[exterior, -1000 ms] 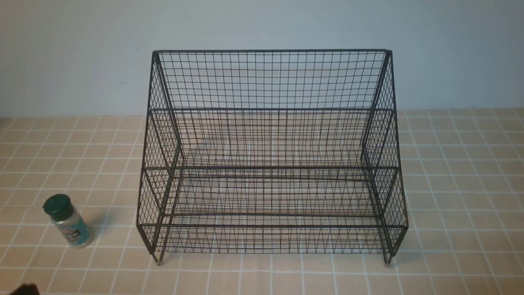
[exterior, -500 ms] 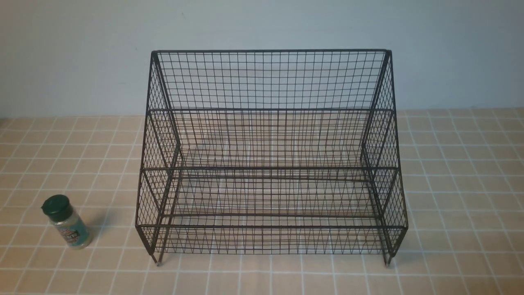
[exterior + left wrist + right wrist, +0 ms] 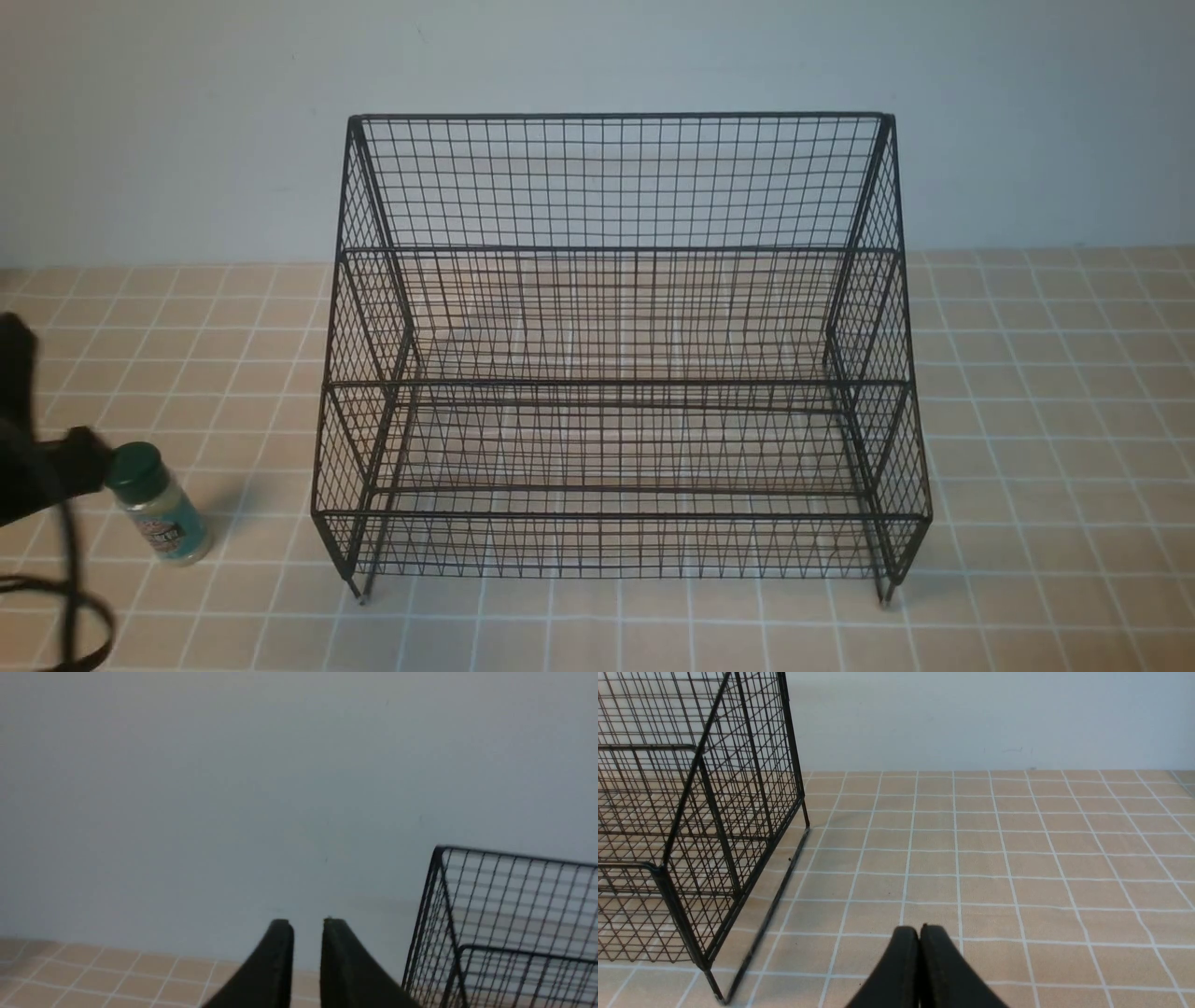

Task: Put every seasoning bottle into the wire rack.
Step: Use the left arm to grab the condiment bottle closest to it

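Front view: one seasoning bottle (image 3: 161, 504) stands lower left, one wire rack (image 3: 621, 383) at centre. Left pincer (image 3: 307, 926) is narrowly parted; right pincer (image 3: 920, 931) is closed.

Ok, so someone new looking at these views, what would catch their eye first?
Most likely the big black rack, its three mesh tiers filling the middle of the front view. Next, probably the small bottle with its dark green cap, standing on the tiles left of the rack. The blurred dark left arm at that view's left edge, right by the cap, would draw a glance too.
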